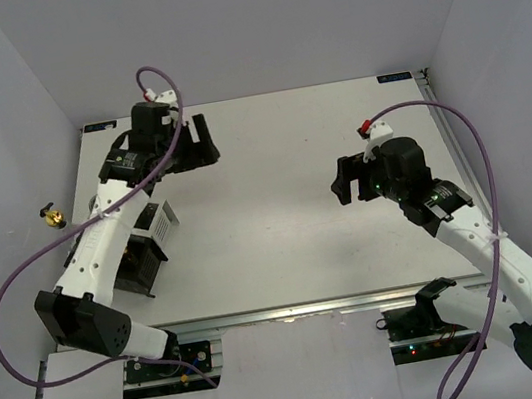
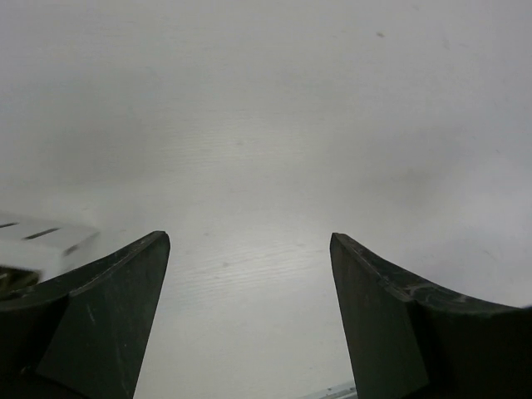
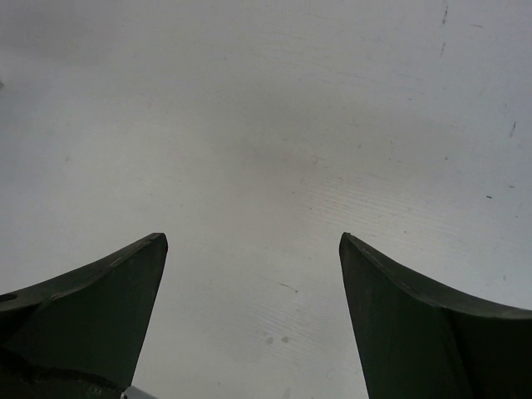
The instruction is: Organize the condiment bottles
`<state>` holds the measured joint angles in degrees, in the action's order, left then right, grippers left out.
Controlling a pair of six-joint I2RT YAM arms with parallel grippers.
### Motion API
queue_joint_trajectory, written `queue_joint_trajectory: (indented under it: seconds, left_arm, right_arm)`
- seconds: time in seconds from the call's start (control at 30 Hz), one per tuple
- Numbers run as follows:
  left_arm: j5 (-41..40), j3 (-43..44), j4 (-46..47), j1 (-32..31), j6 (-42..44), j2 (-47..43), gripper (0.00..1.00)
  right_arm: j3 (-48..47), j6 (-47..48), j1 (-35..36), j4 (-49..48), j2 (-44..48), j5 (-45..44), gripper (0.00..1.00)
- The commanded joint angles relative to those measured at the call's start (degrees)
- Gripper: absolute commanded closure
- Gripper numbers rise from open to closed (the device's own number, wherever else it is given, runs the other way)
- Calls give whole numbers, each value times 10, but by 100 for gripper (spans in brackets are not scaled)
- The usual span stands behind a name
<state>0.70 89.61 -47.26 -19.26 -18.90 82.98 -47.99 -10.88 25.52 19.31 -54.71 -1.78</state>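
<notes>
No condiment bottle shows plainly in any view. In the top view a small gold-topped object (image 1: 51,215) sits left of the table's left edge, by the wall; I cannot tell if it is a bottle or a reflection. My left gripper (image 1: 203,141) is open and empty over the back left-centre of the table, past the rack. In the left wrist view it (image 2: 249,249) frames bare table, with the rack's corner at the left edge. My right gripper (image 1: 344,181) is open and empty over the right middle of the table. In the right wrist view it (image 3: 253,249) frames only bare table.
The black-and-white compartmented rack (image 1: 148,240) stands at the table's left side, mostly hidden under my left arm. Its white corner shows at the left edge of the left wrist view (image 2: 37,241). Grey walls close in the table on the left, back and right.
</notes>
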Motion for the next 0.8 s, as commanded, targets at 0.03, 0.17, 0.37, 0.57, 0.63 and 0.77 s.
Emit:
queue_joint_trajectory:
  seconds: [0.03, 0.17, 0.37, 0.57, 0.63, 0.77]
  left_arm:
    - [87, -89, 116, -104, -34, -35, 3]
    - [65, -171, 180, -172, -57, -69, 2]
    - [30, -289, 229, -252, -92, -127, 2]
    - [-20, -330, 231, -303, -130, -197, 2]
    - [-19, -348, 240, -305, -138, -222, 2]
    - [-21, -363, 235, -307, -145, -257, 2]
  right_arm:
    - [-61, -22, -1, 49, 39, 68, 10]
    - [-42, -23, -1, 67, 83, 89, 10]
    - [-16, -52, 0, 73, 155, 82, 10]
    - [-19, -51, -1, 89, 189, 75, 10]
    - [-22, -48, -1, 94, 191, 73, 10]
    - [-23, -47, -1, 96, 199, 73, 10]
